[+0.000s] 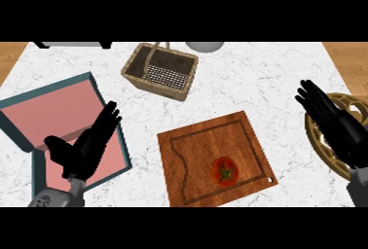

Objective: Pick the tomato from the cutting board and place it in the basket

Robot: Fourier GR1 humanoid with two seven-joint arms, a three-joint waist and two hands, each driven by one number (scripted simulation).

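Note:
A red tomato (225, 171) with a green stem lies on the wooden cutting board (194, 151), toward its near right corner. The woven basket (134, 68) stands at the back of the counter, left of centre, with a mesh bottom showing inside. My right hand (336, 125) is open at the right edge, fingers straight, well right of the tomato and apart from it. My left hand (84, 146) is open at the lower left, fingers straight, over the pink tray.
A pink tray with a teal rim (43, 95) lies at the left. A round brass-coloured plate (316, 141) sits at the right edge under my right hand. A grey round object (205, 46) shows at the back, right of the basket.

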